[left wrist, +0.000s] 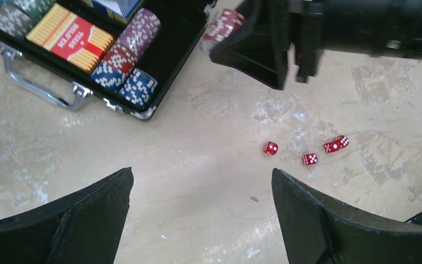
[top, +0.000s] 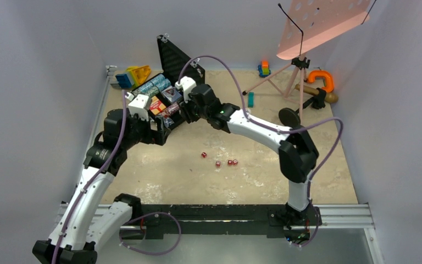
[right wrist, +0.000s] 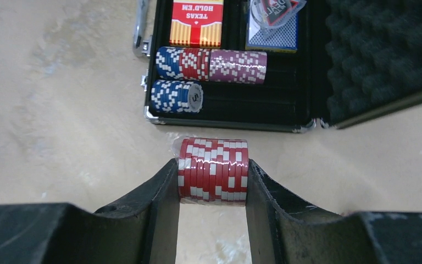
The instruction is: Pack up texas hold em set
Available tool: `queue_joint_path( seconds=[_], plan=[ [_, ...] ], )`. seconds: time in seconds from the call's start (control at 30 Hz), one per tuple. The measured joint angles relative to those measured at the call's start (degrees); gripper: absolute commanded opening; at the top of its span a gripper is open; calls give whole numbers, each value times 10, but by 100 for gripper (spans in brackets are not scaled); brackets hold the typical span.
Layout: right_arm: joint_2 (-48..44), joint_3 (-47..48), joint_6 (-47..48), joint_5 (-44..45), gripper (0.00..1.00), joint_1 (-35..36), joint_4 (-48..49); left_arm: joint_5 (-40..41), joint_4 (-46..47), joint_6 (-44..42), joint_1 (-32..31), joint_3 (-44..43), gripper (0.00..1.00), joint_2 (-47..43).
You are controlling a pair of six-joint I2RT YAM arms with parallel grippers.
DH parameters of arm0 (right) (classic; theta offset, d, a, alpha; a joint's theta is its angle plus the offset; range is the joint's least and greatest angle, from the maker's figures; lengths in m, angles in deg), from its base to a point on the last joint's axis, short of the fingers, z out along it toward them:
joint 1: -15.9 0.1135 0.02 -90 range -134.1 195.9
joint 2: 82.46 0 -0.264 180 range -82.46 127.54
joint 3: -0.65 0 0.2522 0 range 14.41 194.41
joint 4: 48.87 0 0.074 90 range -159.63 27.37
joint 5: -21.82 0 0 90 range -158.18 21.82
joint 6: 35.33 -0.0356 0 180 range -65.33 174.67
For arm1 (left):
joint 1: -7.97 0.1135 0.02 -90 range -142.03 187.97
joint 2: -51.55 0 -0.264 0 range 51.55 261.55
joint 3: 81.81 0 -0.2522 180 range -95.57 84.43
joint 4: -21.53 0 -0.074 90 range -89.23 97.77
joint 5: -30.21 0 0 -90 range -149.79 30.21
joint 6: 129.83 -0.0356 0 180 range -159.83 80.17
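Right gripper [right wrist: 212, 166] jaws: clamped on red chip stack [right wrist: 213, 171], just outside briefcase [right wrist: 242, 124] rim.
Left gripper [left wrist: 201, 176] jaws: wide apart, empty.
Dice [left wrist: 310, 159]: tabletop centre.

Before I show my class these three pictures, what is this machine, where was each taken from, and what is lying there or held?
A robot's left arm and right arm stand at a table. One picture looks down from above; the others come from a camera on each wrist. An open black case holds chip rolls and a card box. Four red dice lie loose on the table. The right fingers grip a roll of red chips; the left fingers are open, empty.
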Motion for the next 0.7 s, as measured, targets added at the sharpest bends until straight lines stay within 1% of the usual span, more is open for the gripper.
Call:
queue_joint_path(
  seconds=[0.13,0.33,0.53,0.7],
  plan=[
    [105,91,51,2,0,-3,-13,5,-18,10,1,4,99,-2],
    [222,215,97,26,0,-12,-38,33,-22,9,1,4,98,-34],
    [287,289,127,51,0,-31,-61,45,-24,6,1,4,98,-38],
    [316,323,150,73,0,-44,-67,46,-25,6,1,4,98,-38]
  ],
)
